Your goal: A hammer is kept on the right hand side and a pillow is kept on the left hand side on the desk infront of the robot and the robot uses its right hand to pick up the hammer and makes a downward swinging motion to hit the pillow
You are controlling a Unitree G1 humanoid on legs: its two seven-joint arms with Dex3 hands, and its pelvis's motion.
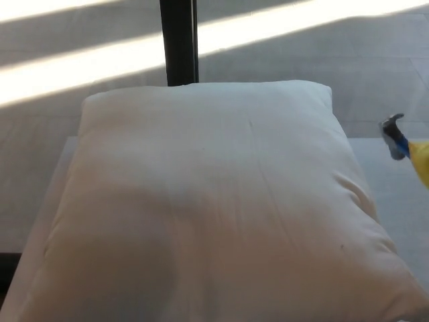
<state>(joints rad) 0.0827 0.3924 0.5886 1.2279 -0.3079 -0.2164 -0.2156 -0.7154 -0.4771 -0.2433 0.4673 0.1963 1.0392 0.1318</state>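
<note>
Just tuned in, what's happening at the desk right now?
A big white pillow fills most of the desk. At the right edge of the head view, the metal head and a bit of blue handle of a hammer poke in, off to the pillow's right and not touching it. The right robot hand, its yellow fingers partly in frame, holds the hammer. The pillow shows no fresh dent.

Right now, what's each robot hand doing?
Left robot hand: not in view.
Right robot hand: partly in view, holding the hammer at the right edge, beside the pillow.

Matt white cloth pillow (214, 201) (faintly creased), shiny metal hammer (394, 134) head, blue handle, yellow robot fingers
</note>
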